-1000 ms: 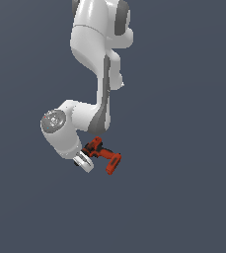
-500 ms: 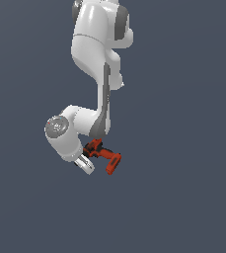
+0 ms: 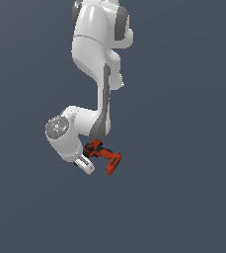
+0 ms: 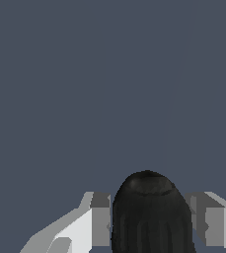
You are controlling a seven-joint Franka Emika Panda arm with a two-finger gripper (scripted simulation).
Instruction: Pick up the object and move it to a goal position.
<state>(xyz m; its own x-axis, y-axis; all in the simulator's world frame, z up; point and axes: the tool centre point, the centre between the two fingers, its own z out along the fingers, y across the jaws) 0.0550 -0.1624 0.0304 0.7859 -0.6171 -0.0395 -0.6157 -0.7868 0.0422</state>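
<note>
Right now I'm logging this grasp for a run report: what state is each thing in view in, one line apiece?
Small red-orange power drill with black chuck end: not yet held, chuck end between the open fingers, lying roughly sideways, battery base toward the exterior view's right, resting on the floor.
White robot hand: open around the drill, one finger on each side of the black chuck end.
White robot arm: bent at the wrist, reaching downward.

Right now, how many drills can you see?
1. The drill sits between the fingers at the low end of the arm; the wrist view shows its black end between the open fingers. No other drill shows in either view.
</note>
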